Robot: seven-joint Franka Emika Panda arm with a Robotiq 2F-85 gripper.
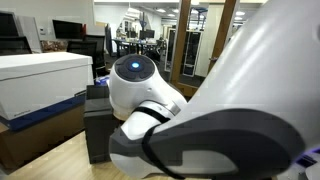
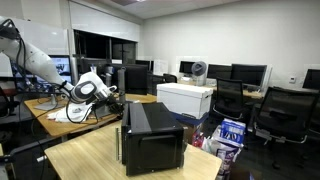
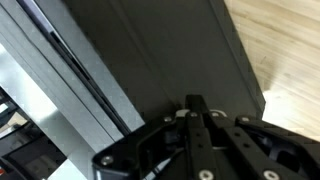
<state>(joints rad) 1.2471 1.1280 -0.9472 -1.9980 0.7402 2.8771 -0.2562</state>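
Note:
A tall black box (image 2: 152, 135) stands on the wooden table (image 2: 90, 160). In the wrist view its dark front face (image 3: 170, 50) fills much of the frame. My gripper (image 3: 195, 102) is shut, fingers pressed together with nothing between them, and its tips point at that face. In an exterior view the gripper (image 2: 108, 97) hangs at the box's far upper end, on the white arm (image 2: 40, 65) that reaches in from the left. Whether the tips touch the box I cannot tell. The white arm (image 1: 200, 120) fills much of an exterior view, with the black box (image 1: 97, 130) behind it.
A white box (image 2: 186, 98) sits on a blue base beyond the black box, also seen as the white box (image 1: 40, 80). Papers and cables (image 2: 70, 113) lie under the arm. Office chairs (image 2: 280, 115), monitors (image 2: 250, 72) and a blue carton (image 2: 230, 133) stand around.

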